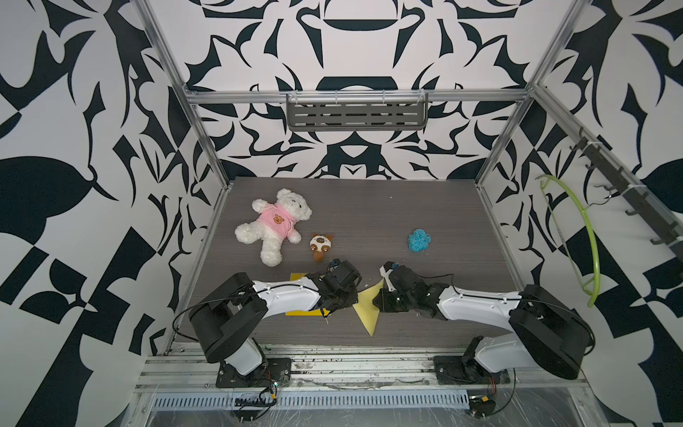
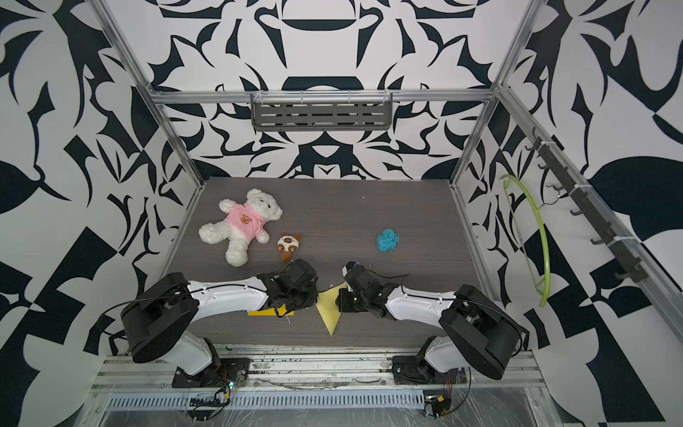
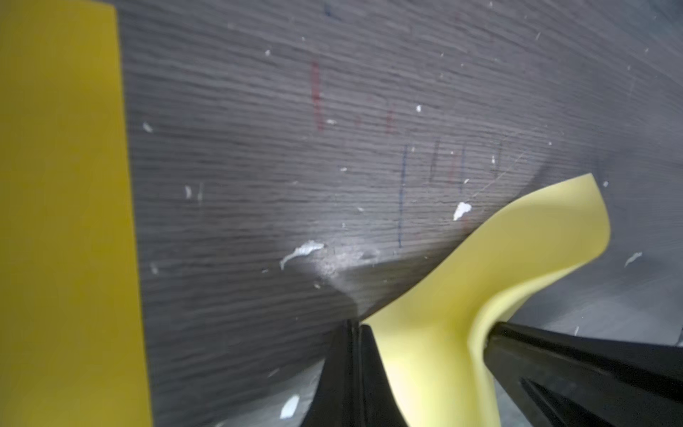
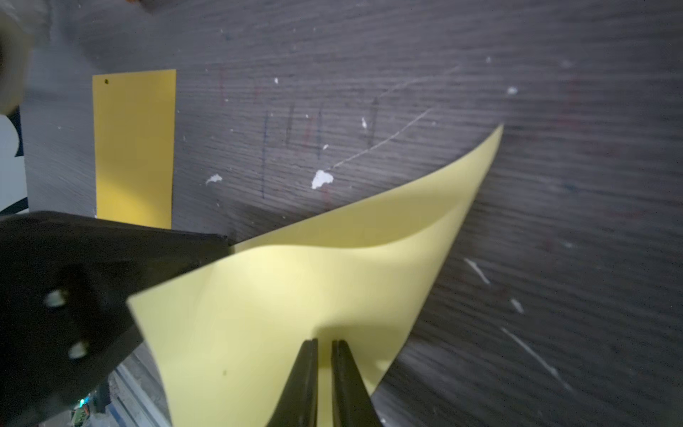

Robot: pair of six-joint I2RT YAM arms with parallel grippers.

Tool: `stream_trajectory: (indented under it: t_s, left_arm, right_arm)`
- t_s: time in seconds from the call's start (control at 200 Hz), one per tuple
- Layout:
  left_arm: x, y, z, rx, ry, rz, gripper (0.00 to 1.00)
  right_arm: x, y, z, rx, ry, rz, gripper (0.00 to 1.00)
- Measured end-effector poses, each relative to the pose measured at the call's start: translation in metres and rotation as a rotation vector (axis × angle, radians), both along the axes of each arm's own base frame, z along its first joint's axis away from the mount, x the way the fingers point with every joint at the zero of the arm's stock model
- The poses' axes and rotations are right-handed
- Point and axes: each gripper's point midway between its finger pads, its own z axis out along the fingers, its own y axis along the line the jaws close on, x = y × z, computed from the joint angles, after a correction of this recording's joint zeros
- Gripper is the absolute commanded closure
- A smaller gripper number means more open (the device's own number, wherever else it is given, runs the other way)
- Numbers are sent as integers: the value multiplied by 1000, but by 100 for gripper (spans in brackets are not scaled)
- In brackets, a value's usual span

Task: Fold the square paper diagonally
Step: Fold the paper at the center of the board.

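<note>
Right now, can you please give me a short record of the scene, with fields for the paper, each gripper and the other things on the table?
paper: pale yellow sheet, lifted and curled between the arms, not folded flat
left gripper: shut on the sheet's edge
right gripper: jaws almost together, over the sheet; grip unclear
other things: dark yellow card, white teddy bear, small plush, blue bundle
table: dark wood grain

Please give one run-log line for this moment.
paper: raised, curved | left hand: shut on paper | right hand: at paper, grip unclear
</note>
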Motion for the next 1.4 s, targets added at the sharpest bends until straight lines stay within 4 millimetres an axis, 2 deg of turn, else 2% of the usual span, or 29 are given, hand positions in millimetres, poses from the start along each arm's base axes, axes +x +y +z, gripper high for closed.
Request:
stream_trajectory:
  t_s: [0.31,0.465,0.64,0.68,0.76,0.795,0.855,0.96,1.16,1.265,1.4]
  left_arm:
    - [0,2,1,13,-1,0,100]
    - [0,22,4,76,0,18,100]
    - [10,41,24,83,-33,64,100]
    - [11,41,27,77,-38,65,97]
    - [11,34,32,48,-33,51,85]
    - [11,31,34,32,-28,48,84]
    - [10,26,37,8,-18,36,93]
    - [10,16,45,-34,-12,31,100]
    - [17,-15,55,-131,-9,7,100]
    - [20,-29,47,-135,-2,-7,100]
    - [18,-30,31,-106,25,-10,100]
  right_arm:
    - [-3,10,-4,8,-11,38,87]
    - [-4,13,-3,11,-16,45,87]
    - [-4,13,-4,9,-18,45,87]
    - [-4,13,-4,9,-18,45,88]
    - [-4,12,-4,10,-20,45,88]
    - [-4,12,-4,11,-22,45,88]
    - [-4,12,-4,10,-23,46,88]
    - [-4,12,-4,12,-26,46,89]
    - [-4,12,-5,18,-33,48,90]
    - [-4,12,-5,18,-34,48,90]
    - [-4,12,-5,18,-35,49,90]
